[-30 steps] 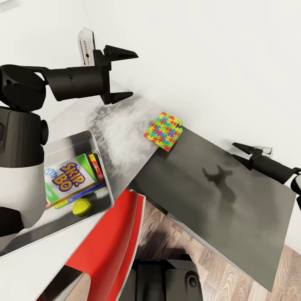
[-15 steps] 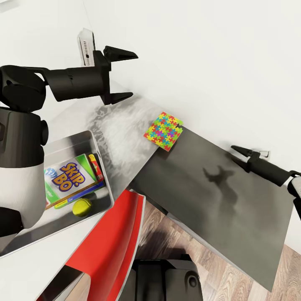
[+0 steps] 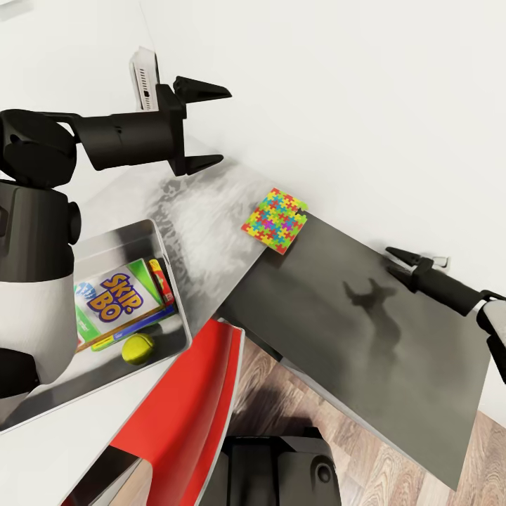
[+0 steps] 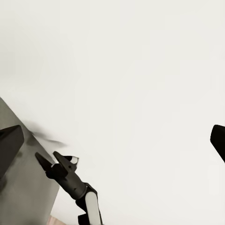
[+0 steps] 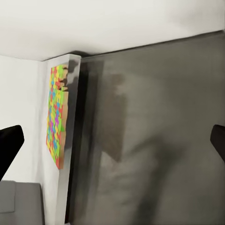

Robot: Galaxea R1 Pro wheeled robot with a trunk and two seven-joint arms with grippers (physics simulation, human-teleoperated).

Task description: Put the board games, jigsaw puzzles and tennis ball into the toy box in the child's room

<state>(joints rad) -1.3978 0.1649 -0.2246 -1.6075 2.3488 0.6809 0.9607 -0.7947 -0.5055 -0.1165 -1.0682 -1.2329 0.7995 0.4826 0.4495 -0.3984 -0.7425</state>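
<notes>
A multicoloured jigsaw puzzle (image 3: 275, 219) lies flat on the pale table (image 3: 211, 204), at the edge where the table meets the lower dark desk. The grey toy box (image 3: 119, 237) stands on the table at the left. It holds a Skip-Bo board game (image 3: 116, 295), a yellow tennis ball (image 3: 138, 348) and other flat boxes underneath. My left gripper (image 3: 226, 125) hangs open and empty above the table's far end. My right gripper (image 3: 388, 259) is open and empty over the dark desk, well to the right of the puzzle. The right wrist view looks at the puzzle (image 5: 56, 117) from the side.
The dark grey desk (image 3: 365, 351) runs lower along the wall at the right. A red chair (image 3: 190, 407) sits below the toy box, with wood floor (image 3: 337, 450) beside it. A white device (image 3: 144, 77) stands behind my left arm. The left wrist view catches my right gripper (image 4: 51, 161) against the white wall.
My right gripper has moved a little leftward over the dark desk, toward the puzzle. The left arm and the toys have not moved.
</notes>
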